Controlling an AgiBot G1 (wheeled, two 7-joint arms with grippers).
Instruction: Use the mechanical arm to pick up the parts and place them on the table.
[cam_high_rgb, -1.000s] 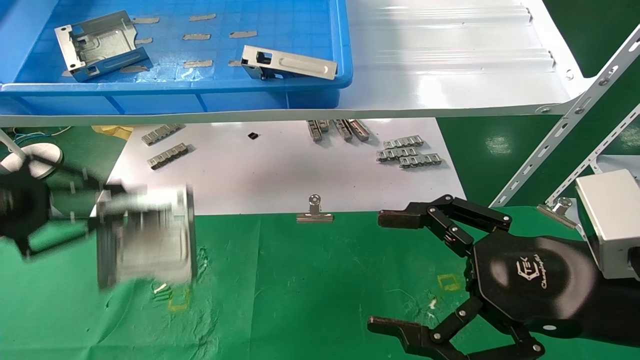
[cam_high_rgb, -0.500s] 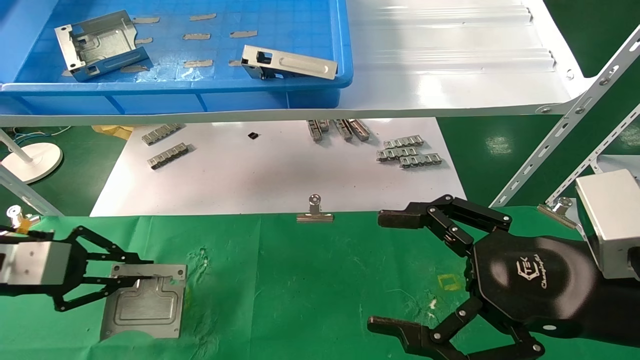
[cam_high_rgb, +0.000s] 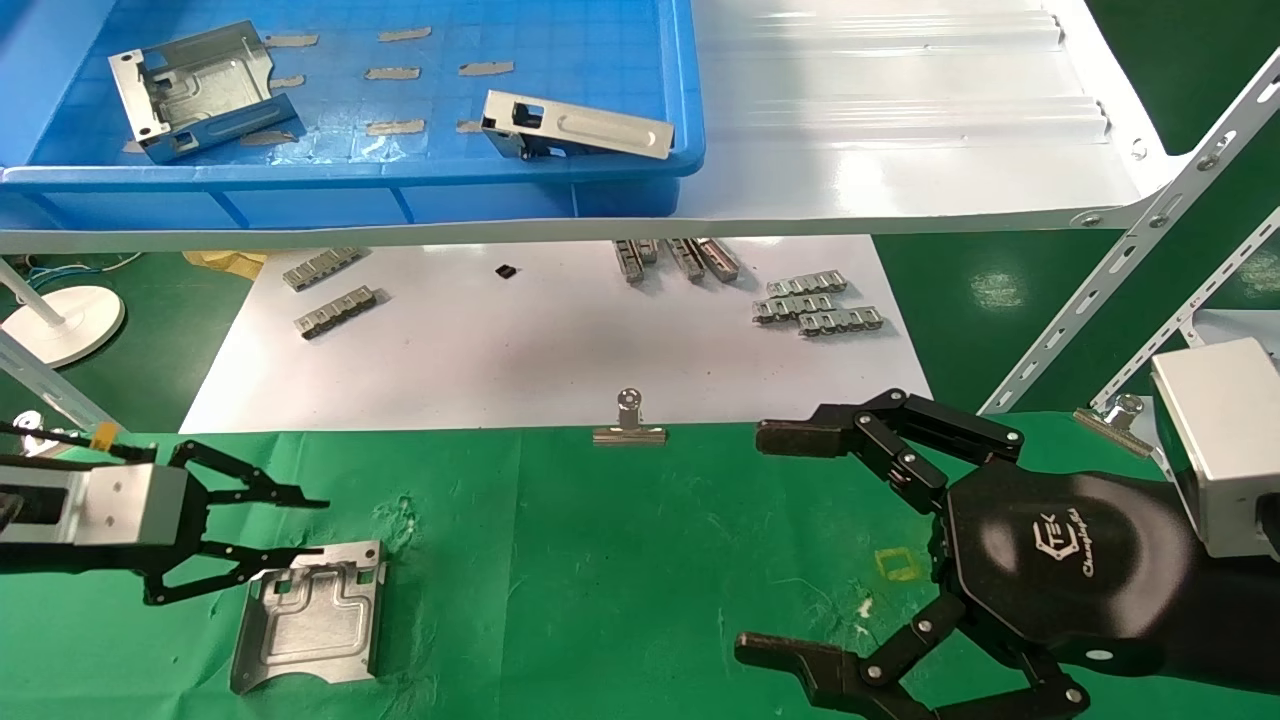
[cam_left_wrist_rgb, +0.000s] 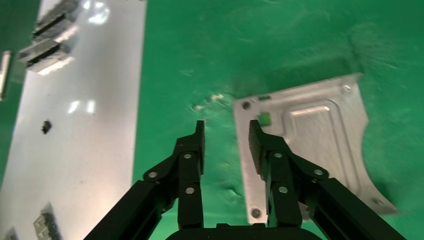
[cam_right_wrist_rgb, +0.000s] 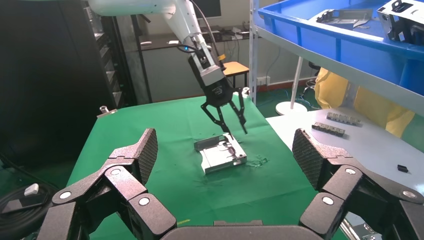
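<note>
silver bracket (cam_high_rgb: 310, 624), green yellow-marked table (cam_high_rgb: 620, 560), blue tray (cam_high_rgb: 640, 170), black hands

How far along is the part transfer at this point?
Done: one part lies flat on the green table. In hand: nothing; the left gripper is open just above that part's edge. The right gripper hangs open over the table. Left: two parts sit in the blue bin.

Bare table (cam_high_rgb: 640, 560) btwn claws; shelf (cam_high_rgb: 900, 140) overhead.

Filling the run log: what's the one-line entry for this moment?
left claw: open, over bracket | bracket: released on green table | right claw: open, idle
</note>
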